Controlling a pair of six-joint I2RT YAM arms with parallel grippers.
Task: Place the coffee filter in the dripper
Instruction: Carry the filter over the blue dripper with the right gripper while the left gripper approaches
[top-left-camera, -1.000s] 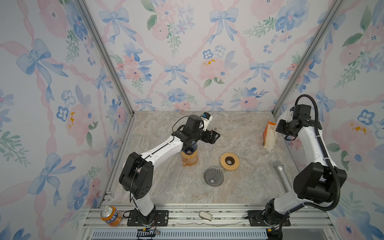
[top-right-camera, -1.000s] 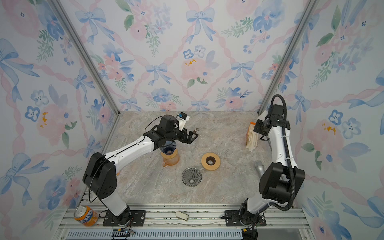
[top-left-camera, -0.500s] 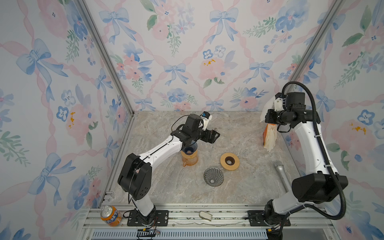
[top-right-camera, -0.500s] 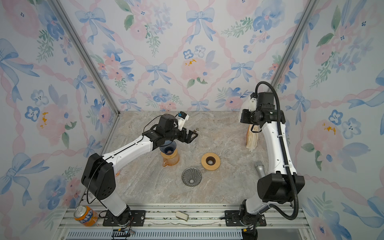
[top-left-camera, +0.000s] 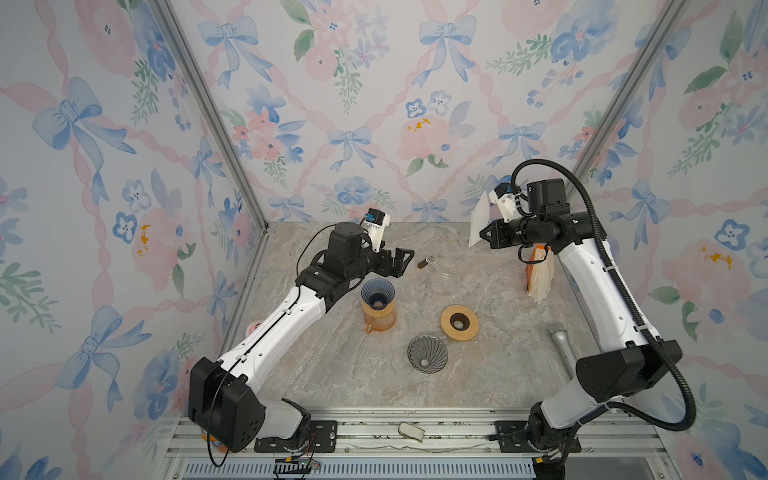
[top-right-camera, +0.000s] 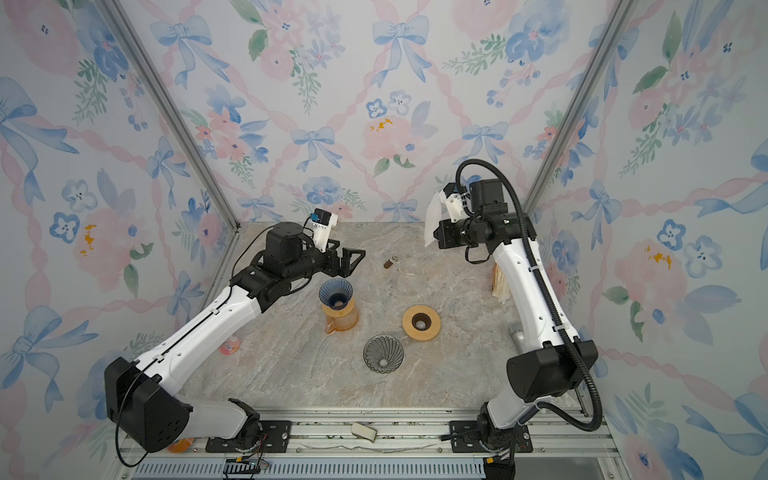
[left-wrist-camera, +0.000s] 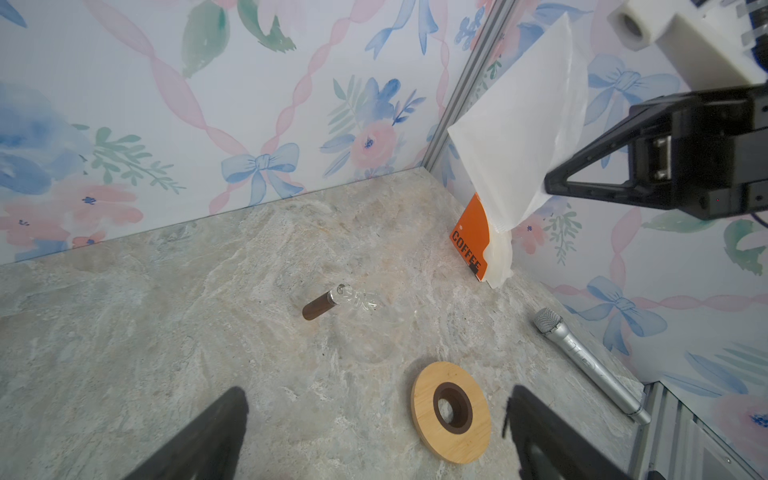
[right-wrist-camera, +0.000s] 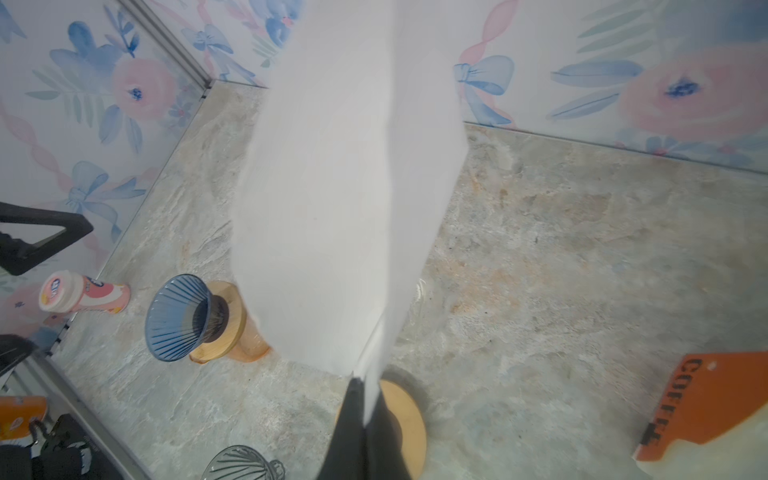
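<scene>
A white paper coffee filter (top-left-camera: 479, 220) hangs in the air above the back right of the table, pinched at its lower edge by my right gripper (top-left-camera: 483, 235), which is shut on it. The right wrist view shows the filter (right-wrist-camera: 345, 187) filling the middle, with the black fingers (right-wrist-camera: 353, 415) pressed together on it. The blue ribbed dripper (top-left-camera: 377, 292) sits on an amber carafe left of centre, seen in both top views and as the dripper (right-wrist-camera: 178, 318) in the right wrist view. My left gripper (top-left-camera: 401, 261) hovers open just behind the dripper, holding nothing.
A wooden ring (top-left-camera: 459, 323) and a clear grey ribbed cone (top-left-camera: 427, 359) lie right of the carafe. An orange COFFEE holder with stacked filters (top-left-camera: 540, 278) stands by the right wall, and a microphone (top-left-camera: 561, 345) lies nearer the front. A small brown vial (top-left-camera: 424, 262) lies mid-back.
My right gripper has risen from the filter stack with one filter and swung left toward the table's middle. The left arm has also risen and shifted sideways.
</scene>
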